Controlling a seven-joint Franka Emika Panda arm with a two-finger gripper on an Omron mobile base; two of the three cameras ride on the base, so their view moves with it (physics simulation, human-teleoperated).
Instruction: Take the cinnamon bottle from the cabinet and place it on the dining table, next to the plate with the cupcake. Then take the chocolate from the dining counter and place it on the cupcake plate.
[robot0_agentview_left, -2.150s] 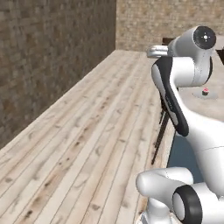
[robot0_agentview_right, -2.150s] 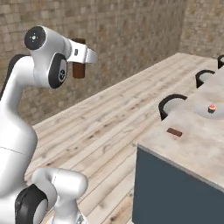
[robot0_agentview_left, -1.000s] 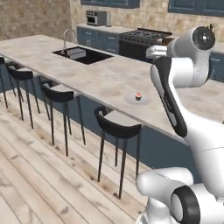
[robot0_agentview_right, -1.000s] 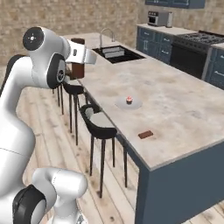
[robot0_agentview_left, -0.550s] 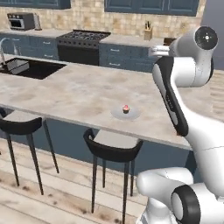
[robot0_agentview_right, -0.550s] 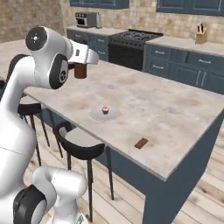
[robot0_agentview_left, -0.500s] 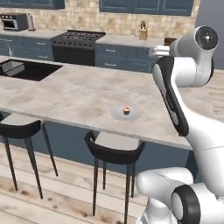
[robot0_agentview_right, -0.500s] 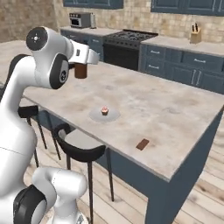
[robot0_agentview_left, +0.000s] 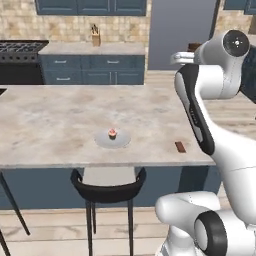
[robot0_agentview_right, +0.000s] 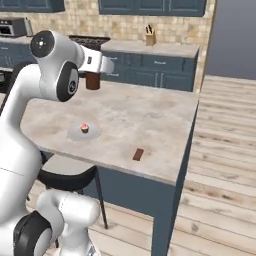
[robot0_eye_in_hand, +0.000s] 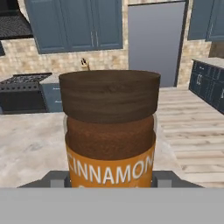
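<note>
Aloft, gripper (robot0_agentview_right: 93, 75) clamped on cinnamon bottle (robot0_agentview_right: 92, 80); cupcake (robot0_agentview_left: 112, 133) alone on plate (robot0_agentview_left: 103, 141); chocolate (robot0_agentview_left: 180, 146) beside.

cinnamon bottle (robot0_eye_in_hand: 109, 131) base cut off at bottom of hand view, fingertips visible at either side of it, in left base view bottle mostly hidden behind arm, desk (robot0_agentview_left: 45, 125) left end cut by edge, chocolate (robot0_agentview_right: 138, 154) too small for detail

You can read one word: "CINNAMON", in pale capitals on the orange label band around the lower body of the brown bottle (robot0_eye_in_hand: 109, 135) in the hand view. Nothing else you see carries legible text.
</note>
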